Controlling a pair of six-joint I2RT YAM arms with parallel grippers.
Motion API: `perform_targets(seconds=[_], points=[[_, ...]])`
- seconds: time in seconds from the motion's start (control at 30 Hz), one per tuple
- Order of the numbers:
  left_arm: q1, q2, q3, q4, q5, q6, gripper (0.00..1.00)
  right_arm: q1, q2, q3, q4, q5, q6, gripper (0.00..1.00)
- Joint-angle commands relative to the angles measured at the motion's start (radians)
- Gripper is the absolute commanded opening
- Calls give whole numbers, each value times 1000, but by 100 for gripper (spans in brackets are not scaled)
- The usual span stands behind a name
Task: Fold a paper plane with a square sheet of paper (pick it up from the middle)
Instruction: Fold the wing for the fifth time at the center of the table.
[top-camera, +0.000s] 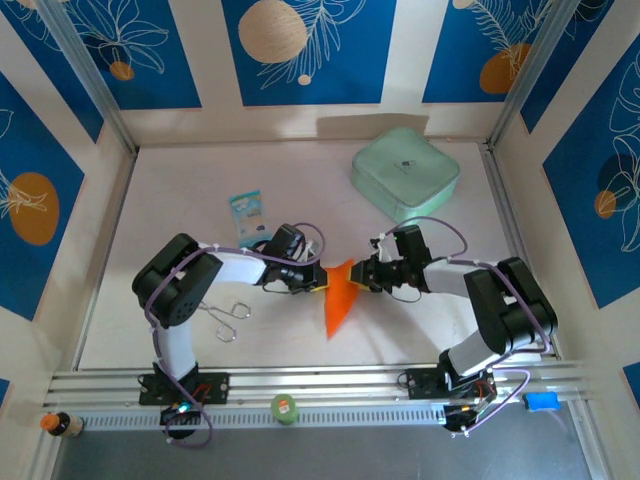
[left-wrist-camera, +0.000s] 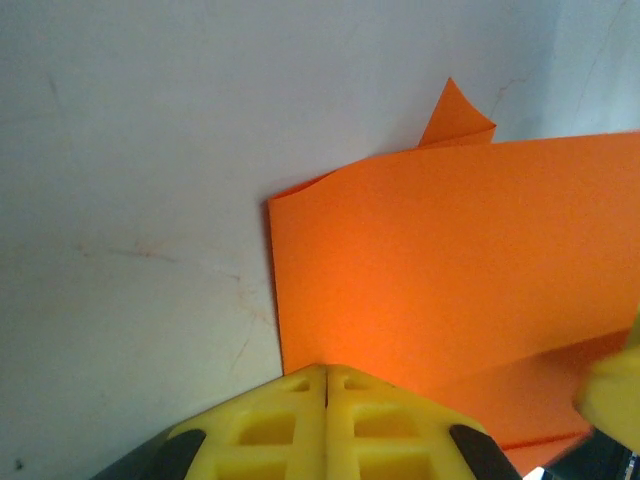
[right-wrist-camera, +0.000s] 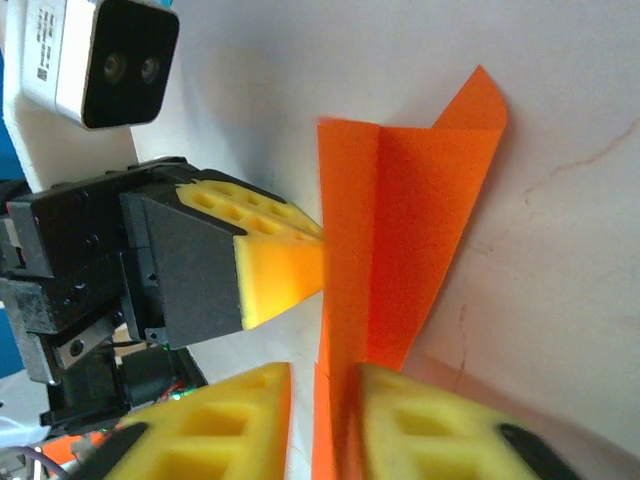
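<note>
The square sheet of paper (top-camera: 338, 300) is bright orange, folded into a narrow shape that points toward the near edge. It lies mid-table between both grippers. My left gripper (top-camera: 319, 285) is shut, and its yellow fingertips (left-wrist-camera: 300, 385) meet at the paper's (left-wrist-camera: 450, 280) far end. In the right wrist view that left gripper (right-wrist-camera: 312, 250) touches the paper's (right-wrist-camera: 420, 220) folded edge from the left. My right gripper (right-wrist-camera: 325, 378) straddles the paper's end with its jaws slightly apart. One pad lies against the sheet and a gap shows on the other side. From above, the right gripper (top-camera: 358, 274) is at the paper's upper right.
A mint-green box (top-camera: 405, 175) sits at the back right. A small blue-and-white packet (top-camera: 246, 212) lies behind the left arm, and a pair of metal scissors beside that arm's elbow. Patterned blue walls close in the table on three sides.
</note>
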Motion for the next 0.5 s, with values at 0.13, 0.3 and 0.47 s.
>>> perform_targets(seconds=[0.13,0.3,0.47], points=[[-3,-53,18,-85,-34,20,13,10,-7,21,-72,12,-3,5],[-6,-176,2,-103,-115,40,26,51,-27,9,-77,86,69,3],[-25,-311,-56,-136,-194,50,33,77,-33,-17,0,123,179,3]])
